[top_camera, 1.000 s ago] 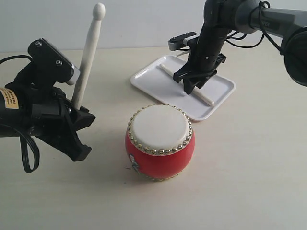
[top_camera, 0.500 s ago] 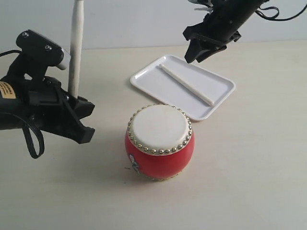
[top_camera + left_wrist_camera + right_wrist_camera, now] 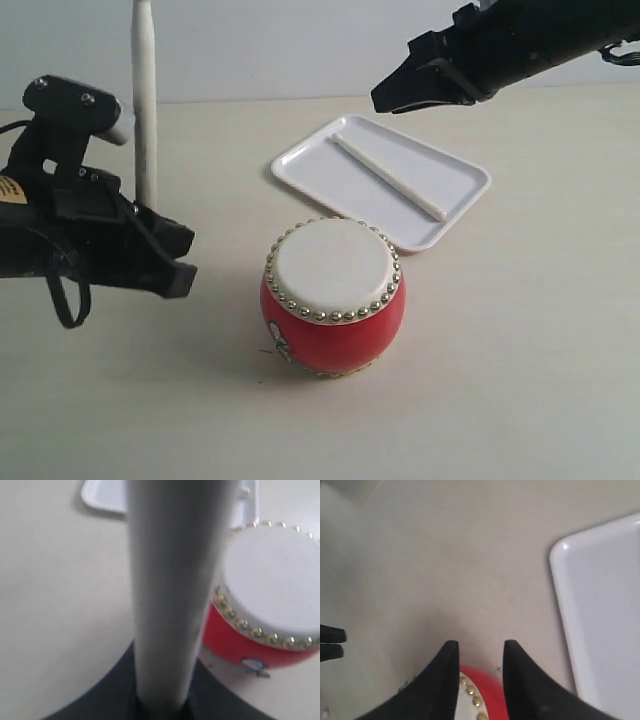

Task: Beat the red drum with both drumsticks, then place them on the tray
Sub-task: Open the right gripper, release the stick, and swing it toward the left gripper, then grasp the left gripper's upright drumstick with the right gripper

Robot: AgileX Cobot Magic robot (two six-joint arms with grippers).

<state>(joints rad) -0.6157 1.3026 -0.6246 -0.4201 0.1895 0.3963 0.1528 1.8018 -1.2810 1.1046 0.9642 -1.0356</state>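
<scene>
The red drum [image 3: 333,300] with its cream skin and gold studs stands in the middle of the table. Behind it lies the white tray [image 3: 310,170], and one cream drumstick [image 3: 390,177] rests diagonally on it. My left gripper [image 3: 150,215] is left of the drum, shut on the second drumstick [image 3: 144,100], which stands nearly upright. In the left wrist view that drumstick [image 3: 170,590] fills the middle, with the drum [image 3: 265,605] beside it. My right gripper [image 3: 385,98] hovers open and empty above the tray's far side. Its fingertips [image 3: 452,652] frame the drum's edge [image 3: 482,682].
The beige tabletop [image 3: 520,350] spreads around the drum. The tray's corner [image 3: 600,605] shows in the right wrist view. A plain pale wall runs behind the table.
My right gripper let go of its drumstick on the tray and rose clear of it. My left gripper shifted slightly left, tilting its drumstick more upright.
</scene>
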